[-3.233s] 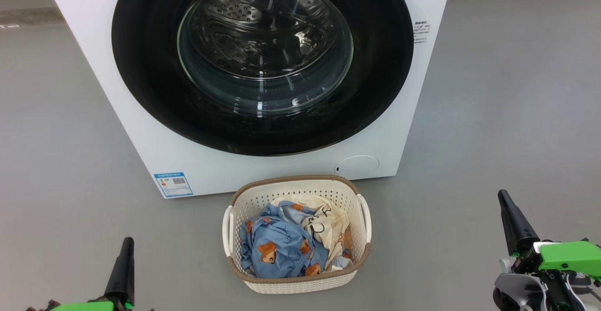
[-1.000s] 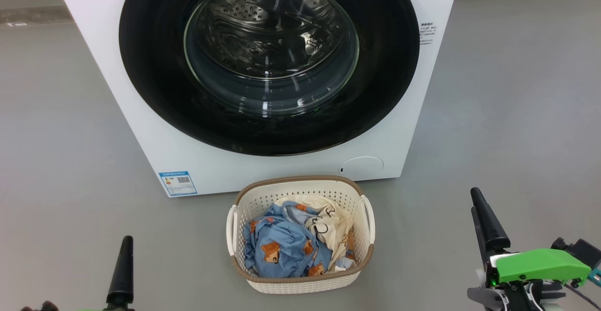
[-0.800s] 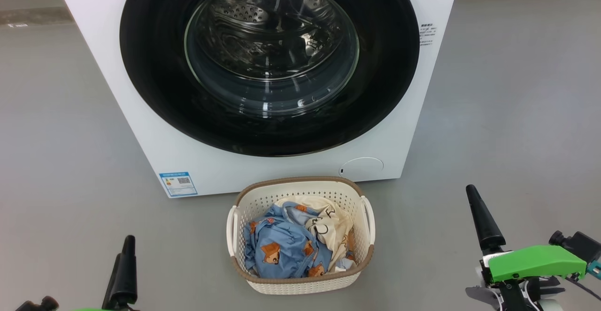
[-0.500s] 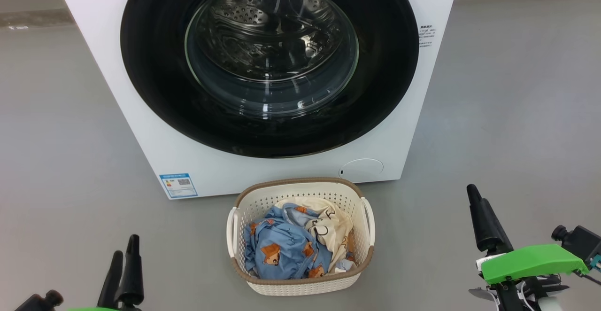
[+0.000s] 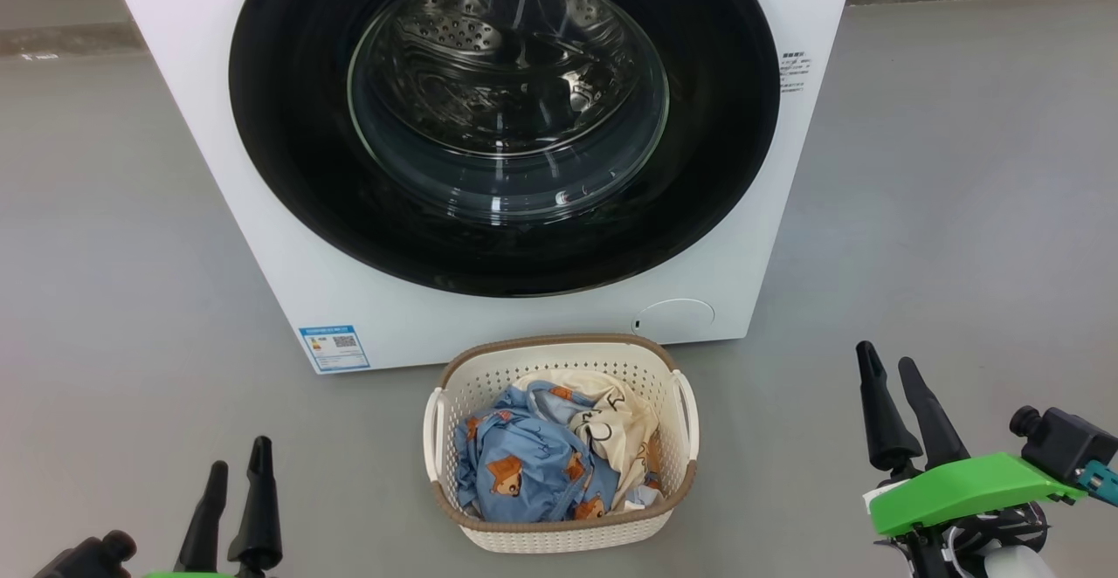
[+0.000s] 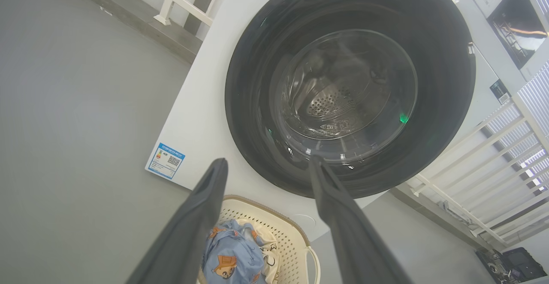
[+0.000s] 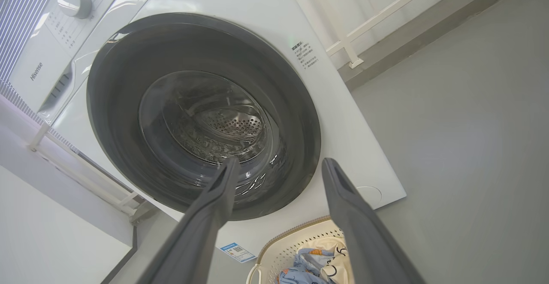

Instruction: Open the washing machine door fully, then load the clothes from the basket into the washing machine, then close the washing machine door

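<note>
Grey floor (image 5: 961, 211) on all sides of the washing machine (image 5: 218, 168), a white front-loader.

The washing machine door (image 5: 288, 168) takes up most of the machine's front. It has a glossy black rim and a clear glass centre, and the perforated steel drum shows through the glass. It sits flush against the front, closed; not yet opened.

The basket (image 5: 559, 534) stands on the floor just in front of the machine, below the door's lower edge and close to the front panel. It is upright, cream with a brown rim.

The clothes (image 5: 524, 464) are bunched inside the basket, with none in the machine. The blue bear-print piece is on the side under the machine's label, and the cream line-drawing piece is on the side under the flap, partly overlapping it.

Left gripper (image 5: 238, 456): in front of the machine, off its label-side corner and well back from it. The fingers are spread apart and empty (the gap is clear in the wrist view).

Right gripper (image 5: 885, 354): in front of the machine, out past its flap-side corner. The fingers are likewise spread, nothing between them.

Blue label (image 5: 334, 344): at the machine's lower front corner.

Round flap (image 5: 674, 316): at the opposite lower corner.
</note>
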